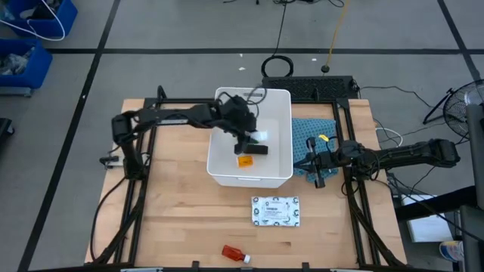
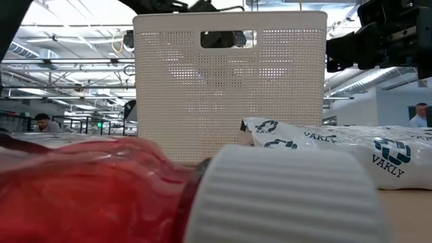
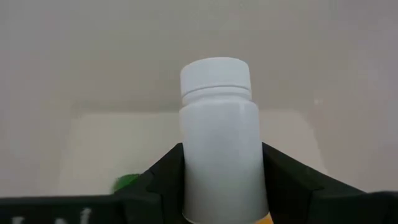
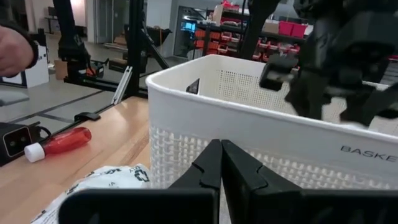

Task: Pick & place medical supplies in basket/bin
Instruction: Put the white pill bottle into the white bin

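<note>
- While over the white basket (image 1: 281,162), left gripper (image 1: 257,143) squeezes a small white bottle (image 3: 219,146) between both fingers, cap up, likely so a drop lands inside.
- Already down in the basket: an orange vial (image 1: 245,160) and a bit of something green (image 3: 126,182).
- Waiting beside the basket, over the blue cloth (image 1: 314,136): right gripper (image 4: 221,163), fingers pressed together, holding nothing.
- Not yet in: flat white packet (image 1: 275,211) on the worktop (image 1: 174,219) just in front of the basket, and red bottle (image 1: 234,253) near the front edge.
- Nothing between the white bottle and the basket floor; the tall walls already cleared.
</note>
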You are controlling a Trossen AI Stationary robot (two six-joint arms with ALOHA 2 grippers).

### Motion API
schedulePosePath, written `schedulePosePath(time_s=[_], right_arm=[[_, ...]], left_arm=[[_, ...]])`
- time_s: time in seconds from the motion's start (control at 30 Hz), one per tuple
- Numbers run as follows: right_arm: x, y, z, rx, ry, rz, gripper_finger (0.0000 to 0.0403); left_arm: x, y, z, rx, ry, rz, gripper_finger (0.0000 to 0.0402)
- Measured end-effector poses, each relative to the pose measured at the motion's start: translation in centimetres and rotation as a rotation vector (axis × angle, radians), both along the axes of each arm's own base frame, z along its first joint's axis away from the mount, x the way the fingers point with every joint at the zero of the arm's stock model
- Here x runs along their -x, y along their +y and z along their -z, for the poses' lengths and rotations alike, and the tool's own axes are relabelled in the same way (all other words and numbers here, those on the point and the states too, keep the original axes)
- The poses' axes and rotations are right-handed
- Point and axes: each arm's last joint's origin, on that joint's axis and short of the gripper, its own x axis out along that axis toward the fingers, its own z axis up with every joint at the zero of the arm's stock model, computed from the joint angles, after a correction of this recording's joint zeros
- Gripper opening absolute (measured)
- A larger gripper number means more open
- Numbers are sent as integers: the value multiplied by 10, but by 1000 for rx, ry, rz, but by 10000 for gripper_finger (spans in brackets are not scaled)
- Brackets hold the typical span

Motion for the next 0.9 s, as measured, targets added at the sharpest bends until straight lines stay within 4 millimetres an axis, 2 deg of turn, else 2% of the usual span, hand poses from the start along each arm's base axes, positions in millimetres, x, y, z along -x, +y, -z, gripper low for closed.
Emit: schedulePosePath(time_s=[0.17, 0.33, 0.6, 0.9], right_arm=[[0, 0, 0, 0, 2, 0, 0], [0, 0, 2, -7, 20, 0, 0], [0, 0, 3, -7, 29, 1, 0], [0, 0, 4, -7, 42, 2, 0]], left_arm=[[-5, -1, 21, 46, 53, 87, 183], [-7, -5, 34, 28, 105, 136, 172], [3, -9, 42, 12, 235, 175, 182], [10, -34, 48, -50, 362, 315, 170]])
